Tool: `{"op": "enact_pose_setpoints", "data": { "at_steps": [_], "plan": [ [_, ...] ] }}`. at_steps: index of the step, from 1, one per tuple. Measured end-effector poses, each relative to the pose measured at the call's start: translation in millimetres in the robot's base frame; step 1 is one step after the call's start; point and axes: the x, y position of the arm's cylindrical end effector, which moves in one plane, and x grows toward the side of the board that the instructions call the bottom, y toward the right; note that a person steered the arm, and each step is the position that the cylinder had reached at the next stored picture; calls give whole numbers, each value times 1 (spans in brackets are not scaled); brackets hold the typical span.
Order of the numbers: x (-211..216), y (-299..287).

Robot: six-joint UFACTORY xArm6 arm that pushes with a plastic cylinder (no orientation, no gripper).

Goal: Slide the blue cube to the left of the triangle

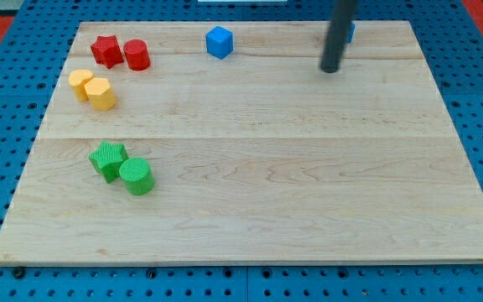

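Jaws are something you will not find on this arm: it ends in a plain dark rod, so nothing opens, closes or grips, and all you steer is my tip. Look at the one camera view and you see the tip resting on the wooden board near the view's top right, well apart from the blue cube, which sits at the view's top, left of the rod and clear of everything else. Just behind the rod a sliver of a second blue block peeks out; most of it is hidden, so you cannot confirm its shape, though it may well be the triangle the task means. At the view's upper left you have a red star-like block touching a red cylinder, below them two yellow blocks pressed together, and lower down a green star-like block against a green cylinder. As for progress, the cube already lies on the left side of that hidden blue piece but well away from it, so by my judgement you have the closing push left to do.
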Motion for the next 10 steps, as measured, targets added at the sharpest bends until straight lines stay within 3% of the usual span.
{"op": "enact_pose_setpoints", "data": {
  "at_steps": [1,2,3,4,6,8,9,10],
  "plan": [
    [-45,-114],
    [-58,-138],
    [6,-143],
    [-33,-221],
    [-87,-274],
    [-61,-124],
    [-74,-172],
    [-90,-136]
  ]
}}
